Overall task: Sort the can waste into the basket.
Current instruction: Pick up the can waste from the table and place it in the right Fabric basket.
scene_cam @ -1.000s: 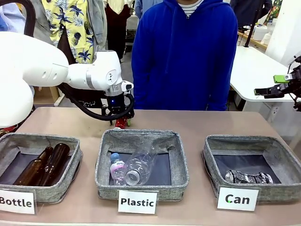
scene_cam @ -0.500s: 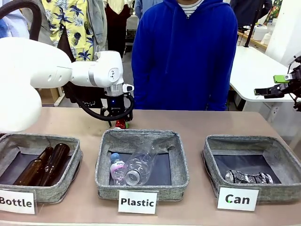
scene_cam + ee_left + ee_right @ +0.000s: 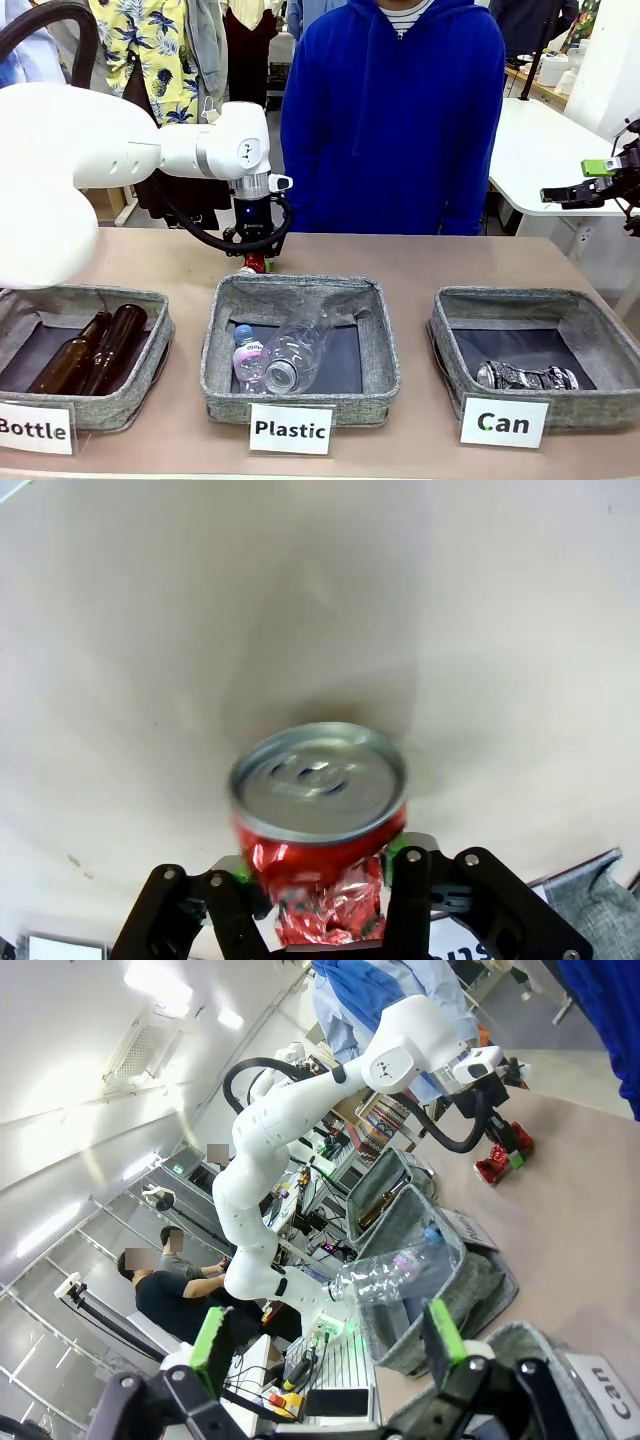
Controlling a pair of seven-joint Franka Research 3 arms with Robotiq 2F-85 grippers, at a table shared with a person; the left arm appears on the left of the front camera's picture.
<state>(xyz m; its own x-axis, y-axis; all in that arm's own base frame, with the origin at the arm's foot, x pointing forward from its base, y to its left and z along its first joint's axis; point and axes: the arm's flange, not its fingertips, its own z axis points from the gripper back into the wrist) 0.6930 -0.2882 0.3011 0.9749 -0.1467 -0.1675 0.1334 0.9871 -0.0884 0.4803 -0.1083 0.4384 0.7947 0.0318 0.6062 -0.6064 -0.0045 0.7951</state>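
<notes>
My left gripper [image 3: 254,258] is shut on the shiny red crushed can [image 3: 256,264], low over the table just behind the Plastic basket. In the left wrist view the red can [image 3: 320,815] sits between the green pads [image 3: 396,846], silver top facing the camera; my left gripper [image 3: 320,890] grips its crumpled body. The silver can [image 3: 527,376] lies in the grey Can basket [image 3: 530,300] at front right. My right gripper [image 3: 560,192] hangs high at the right edge. In its own view the right gripper [image 3: 325,1345] is open and holds nothing; the red can [image 3: 497,1166] shows far off.
The Plastic basket [image 3: 218,345] holds clear bottles, and the Bottle basket [image 3: 150,335] at the left holds brown glass bottles. A person in a blue hoodie [image 3: 400,120] stands at the far side. Bare tabletop [image 3: 420,260] lies behind the baskets.
The left arm's wrist and forearm have swung slightly to the right. The gripper and the red can have stayed almost in place. The right arm has not moved.
</notes>
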